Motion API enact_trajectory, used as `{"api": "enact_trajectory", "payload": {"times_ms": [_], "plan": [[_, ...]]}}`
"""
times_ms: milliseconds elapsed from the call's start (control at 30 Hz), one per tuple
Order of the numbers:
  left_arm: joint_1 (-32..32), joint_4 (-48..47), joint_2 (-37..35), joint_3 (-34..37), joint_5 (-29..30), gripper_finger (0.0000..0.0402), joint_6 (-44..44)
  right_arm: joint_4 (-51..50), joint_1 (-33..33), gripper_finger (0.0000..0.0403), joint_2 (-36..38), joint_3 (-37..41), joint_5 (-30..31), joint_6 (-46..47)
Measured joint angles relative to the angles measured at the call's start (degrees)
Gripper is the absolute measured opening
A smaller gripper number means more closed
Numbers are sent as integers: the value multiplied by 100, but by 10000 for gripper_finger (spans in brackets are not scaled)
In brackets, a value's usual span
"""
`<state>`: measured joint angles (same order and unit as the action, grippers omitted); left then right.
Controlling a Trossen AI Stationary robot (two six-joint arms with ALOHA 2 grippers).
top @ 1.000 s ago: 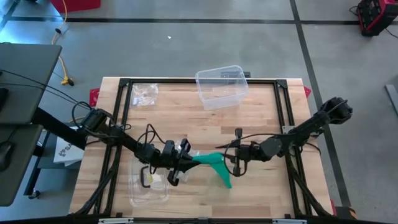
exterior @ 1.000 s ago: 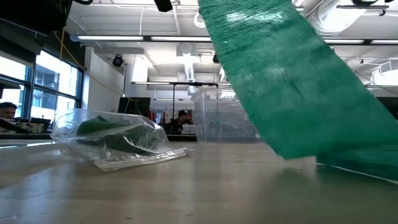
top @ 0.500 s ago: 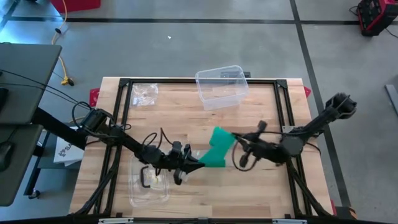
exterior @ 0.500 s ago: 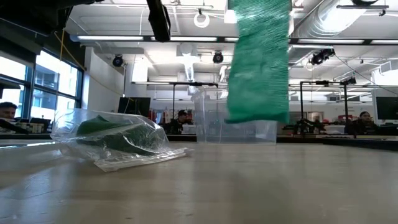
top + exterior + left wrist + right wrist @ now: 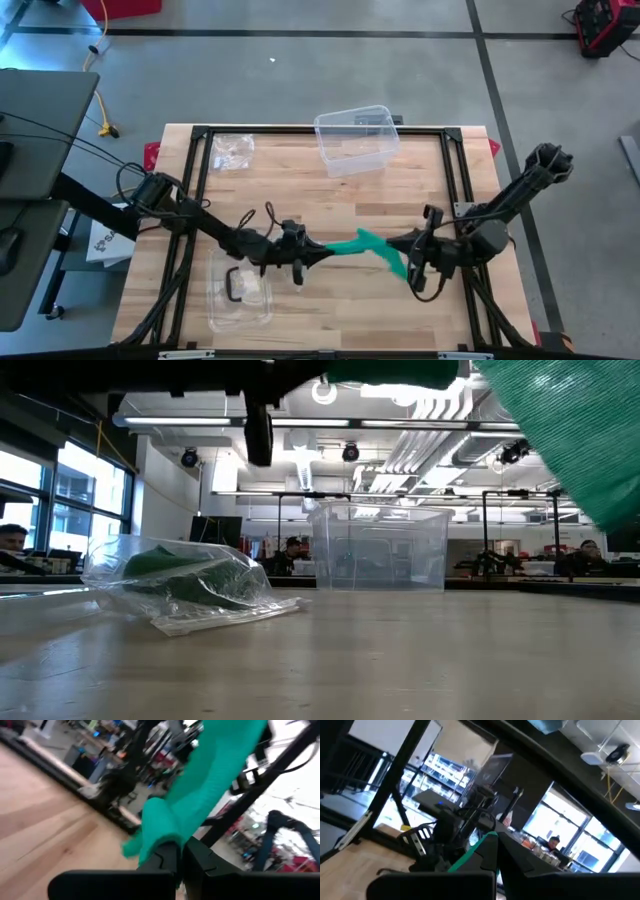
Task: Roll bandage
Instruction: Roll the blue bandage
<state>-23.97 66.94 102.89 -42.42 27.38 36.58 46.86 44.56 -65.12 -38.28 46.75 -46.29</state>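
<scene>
A green mesh bandage [image 5: 364,246] spans between my two grippers above the table's middle, clear of the wood. It also shows in the low view [image 5: 585,435]. My left gripper [image 5: 318,254] is shut on its left end. My right gripper [image 5: 407,266] is shut on its right end. In the left wrist view the bandage [image 5: 210,775] runs away from my shut fingers toward the right arm. In the right wrist view it shows as a thin green strip [image 5: 470,852] running to the left arm. My left gripper pinches the bandage's bunched left end [image 5: 159,829] between its two fingers, coming level from the table's left. The bandage is lifted clear and leads off toward the right gripper. My right gripper pinches the bandage's right end [image 5: 487,838] between its two fingers, coming from the table's right. The strip is edge-on here and runs off toward the left arm.
A clear plastic bag with a green item [image 5: 240,290] lies near the front left; it also shows in the low view [image 5: 185,585]. A clear plastic box [image 5: 356,140] stands at the far middle. Another small clear bag [image 5: 232,150] lies at the far left.
My right gripper has gone up and then toward the table's right edge with the bandage's end. The bandage, whose lower end lay on the table, is now lifted clear and drawn out between the two grippers. My left gripper has shifted a little toward the right.
</scene>
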Motion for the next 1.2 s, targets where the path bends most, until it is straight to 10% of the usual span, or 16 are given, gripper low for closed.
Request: {"api": "enact_trajectory", "payload": {"times_ms": [400,833,1033,1200], "plan": [[285,-1646,1014,-343,152,8,748,-3132,91,0,-22,-2,-136,3716],[682,-1478,1822,-590,-615,156,-30,-4556,-244,8,-631,-2,-1203,6121],[715,-1764,1779,-591,-598,191,-47,-4473,-568,99,-1715,-2,-2354,7072],[702,-1901,1768,-594,-602,199,-66,-4482,-763,191,-2590,-2,-2113,8245]]}}
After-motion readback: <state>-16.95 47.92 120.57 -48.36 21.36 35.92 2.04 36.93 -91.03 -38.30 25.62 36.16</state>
